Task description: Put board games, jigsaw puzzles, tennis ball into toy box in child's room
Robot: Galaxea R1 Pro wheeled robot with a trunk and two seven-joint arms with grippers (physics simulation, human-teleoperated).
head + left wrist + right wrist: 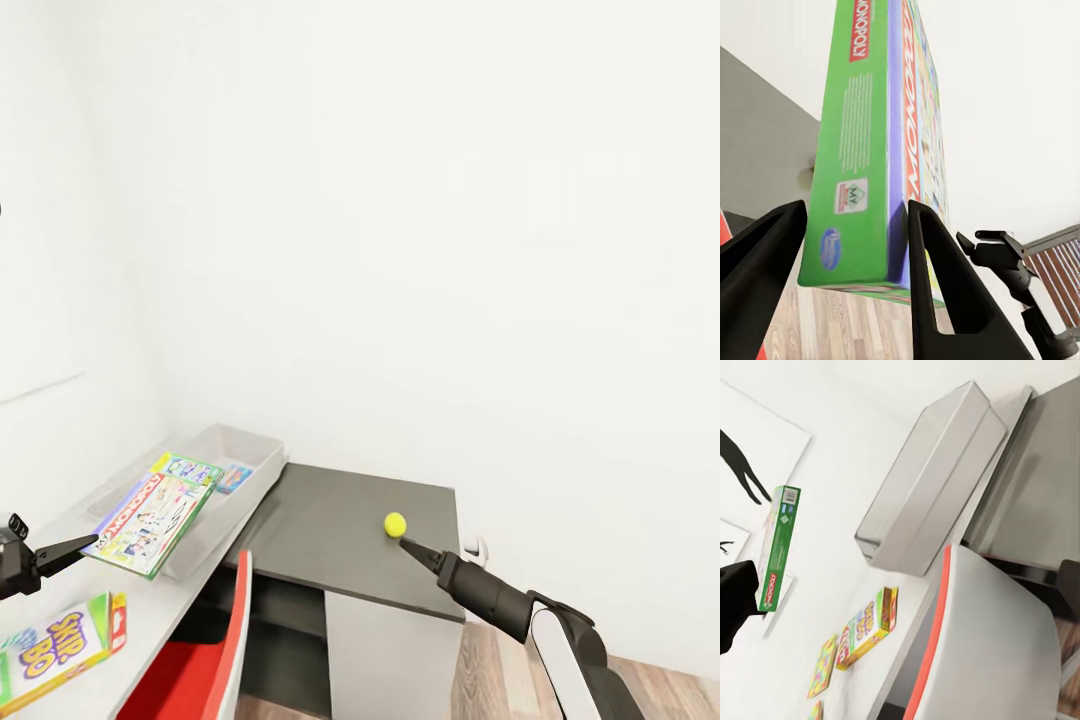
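Green Monopoly box (pixel 152 524), left gripper (pixel 75 546) clamped

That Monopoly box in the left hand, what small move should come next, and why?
Probably carry it a little further over the toy box and lower it, since the left hand holds the Monopoly box tilted, partly over the bin's near wall.

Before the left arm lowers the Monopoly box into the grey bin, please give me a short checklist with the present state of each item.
1. Left claw grips the Monopoly box: ok, a finger on each side of its edge.
2. Box over the grey bin: not ok, it hangs partly past the near wall.
3. Space in the bin: cannot tell; another box already lies inside.
4. Right claw away from the bin: ok, it is by the ball.
5. Skip-Bo box out of the way: ok.
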